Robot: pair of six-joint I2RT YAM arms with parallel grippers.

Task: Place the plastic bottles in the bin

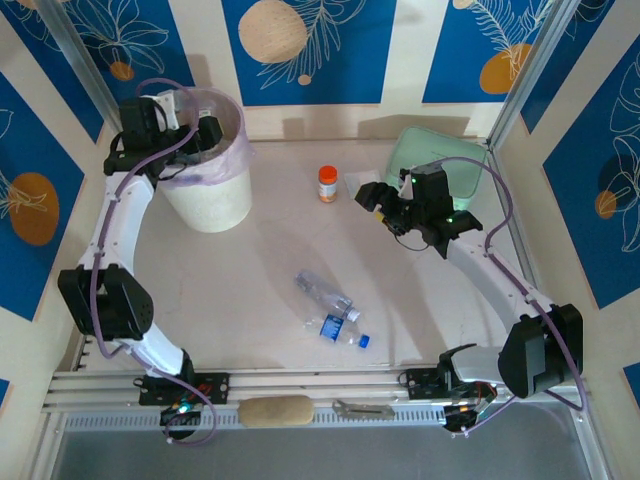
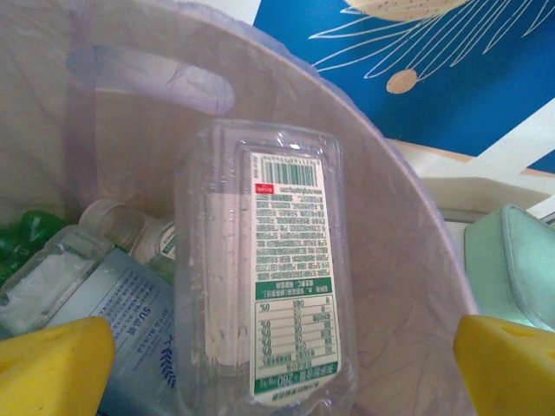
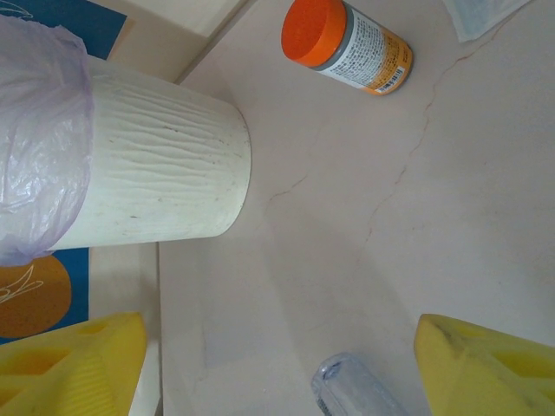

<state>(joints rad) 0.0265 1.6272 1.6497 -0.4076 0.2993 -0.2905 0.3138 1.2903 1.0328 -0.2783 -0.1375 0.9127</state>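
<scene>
One bin (image 1: 215, 200) stands at the far left. The left gripper (image 1: 192, 140) hangs above it, fingers wide apart, with a white-labelled bottle (image 2: 260, 277) loose between them atop at least three others. A clear bottle (image 1: 322, 292) and a blue-capped bottle (image 1: 342, 331) lie side by side mid-table, with bare tabletop (image 1: 250, 260) all round. The right gripper (image 3: 277, 368) is spread and holds nothing.

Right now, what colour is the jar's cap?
Orange; the cap shows best in the right wrist view.

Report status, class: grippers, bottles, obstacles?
Left gripper open over bin, bottle loose between fingers. Right gripper open, empty. Two bottles lie on table; jar stands apart.
</scene>
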